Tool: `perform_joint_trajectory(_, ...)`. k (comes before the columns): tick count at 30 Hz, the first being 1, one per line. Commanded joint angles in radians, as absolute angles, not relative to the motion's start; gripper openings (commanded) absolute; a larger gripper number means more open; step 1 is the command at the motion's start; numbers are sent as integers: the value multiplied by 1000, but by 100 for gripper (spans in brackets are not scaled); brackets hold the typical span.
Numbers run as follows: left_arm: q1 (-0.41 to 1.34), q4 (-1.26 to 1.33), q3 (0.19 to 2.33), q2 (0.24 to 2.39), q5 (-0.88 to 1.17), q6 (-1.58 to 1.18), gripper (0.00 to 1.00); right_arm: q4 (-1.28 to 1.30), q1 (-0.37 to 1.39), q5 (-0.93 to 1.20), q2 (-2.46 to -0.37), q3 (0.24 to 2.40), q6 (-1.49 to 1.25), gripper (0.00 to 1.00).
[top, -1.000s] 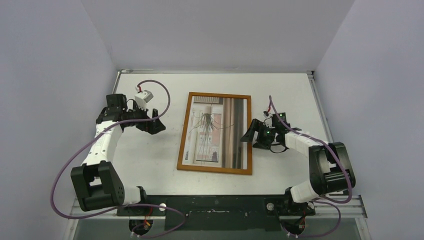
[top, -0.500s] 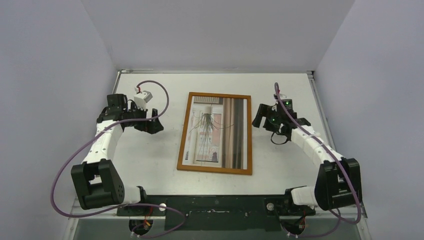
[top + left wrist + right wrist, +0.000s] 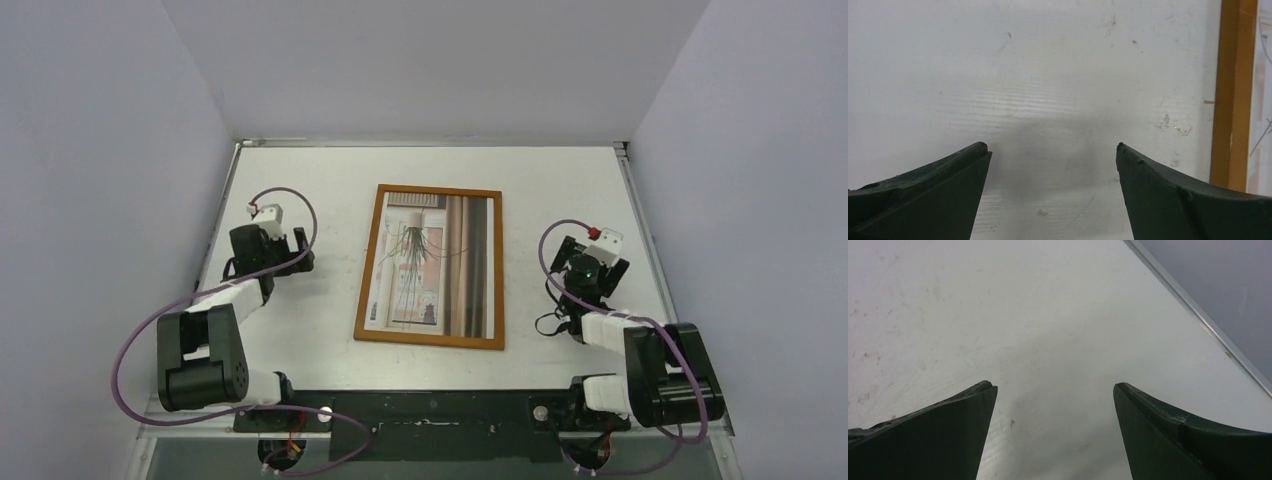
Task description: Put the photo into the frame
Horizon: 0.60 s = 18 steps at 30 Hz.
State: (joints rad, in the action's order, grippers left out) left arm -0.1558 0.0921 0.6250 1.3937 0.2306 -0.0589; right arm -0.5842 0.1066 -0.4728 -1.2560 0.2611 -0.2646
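On table (image 3: 560, 180): one frame (image 3: 441, 189), one photo (image 3: 432, 265) inside; left tool (image 3: 1050, 150), right tool (image 3: 1054, 387) (two total) gaping, empty.

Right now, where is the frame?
In the top view the frame lies flat in the middle, between the left pincer and the right pincer, with the photo inside it.

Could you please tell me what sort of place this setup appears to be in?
Probably a lab robot test cell: a white table boxed in by plain pale walls, a left arm and a right arm bolted at its near edge, and the frame with the photo lying between them.
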Motion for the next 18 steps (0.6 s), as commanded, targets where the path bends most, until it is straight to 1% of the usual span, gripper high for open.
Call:
perform_joint_trajectory(1, -148, 653, 442, 1382, 122, -147, 96, -994, 79, -492, -1334, 260, -198, 90)
perform_joint_trajectory(2, -147, 753, 400, 1384, 95, -151, 96, -950, 68, -475, -1344, 274, -205, 90)
perform_joint_trajectory(4, -149, 784, 373, 1367, 79, -180, 96, -938, 46, -420, -1356, 294, -207, 90)
perform_joint_trajectory(6, -147, 895, 319, 1366, 77, -198, 96, -955, 44, -397, -1368, 278, -195, 90)
perform_joint_trajectory(8, -141, 1071, 247, 1392, 103, -182, 96, -1065, 43, -395, -1386, 217, -191, 90)
perform_joint_trajectory(9, -123, 1111, 217, 1390, 96, -169, 96, -1127, 43, -396, -1401, 188, -190, 90)
perform_joint_trajectory(11, -75, 1210, 160, 1417, 24, -142, 96, -1215, 45, -387, -1441, 156, -176, 90)
perform_joint_trajectory(13, -67, 1445, 102, 1503, 11, -137, 96, -1275, 62, -369, -1498, 153, -144, 90)
perform_joint_trajectory(14, -63, 1415, 100, 1477, 24, -126, 96, -1306, 77, -347, -1531, 158, -117, 90)
perform_joint_trajectory(15, -53, 1321, 117, 1444, 11, -124, 96, -1331, 102, -307, -1584, 165, -67, 90)
perform_joint_trajectory(16, -47, 1254, 159, 1451, -31, -131, 96, -1372, 146, -326, -1636, 182, -18, 90)
perform_joint_trajectory(17, -54, 1218, 204, 1479, -28, -138, 96, -1253, 174, -341, -1621, 227, 2, 90)
perform_joint_trajectory(18, -45, 1125, 240, 1475, -44, -124, 96, -1219, 115, -278, -1621, 248, -43, 90)
